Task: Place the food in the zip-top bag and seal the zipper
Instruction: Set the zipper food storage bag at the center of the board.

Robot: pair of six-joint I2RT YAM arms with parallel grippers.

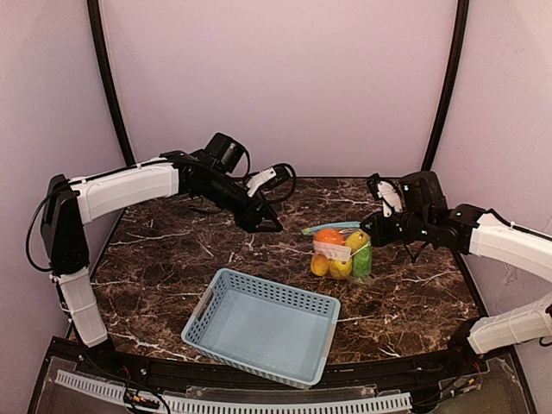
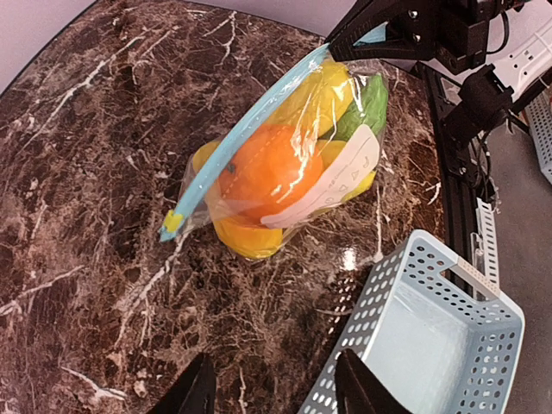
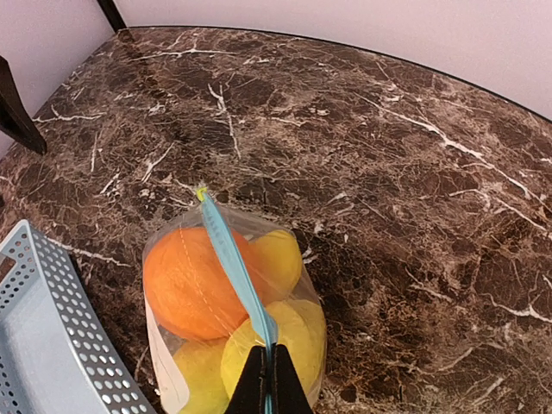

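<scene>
The zip-top bag [image 1: 341,251] stands on the marble table with the food inside: a round orange [image 2: 267,168], yellow fruits [image 3: 276,259] and a green pod [image 2: 366,108]. Its light blue zipper [image 3: 228,259] runs along the top edge and looks pressed together along its visible length. My right gripper [image 3: 269,379] is shut on the zipper's right end. My left gripper [image 2: 276,392] hovers to the left of the bag, clear of it. It is open, with bare table and a bit of the basket between its fingers.
A light blue perforated basket [image 1: 263,323] sits at the near middle of the table, its corner close under the left gripper's right finger [image 2: 362,388]. The table [image 1: 172,250] is dark marble. Lilac walls close off the back and sides.
</scene>
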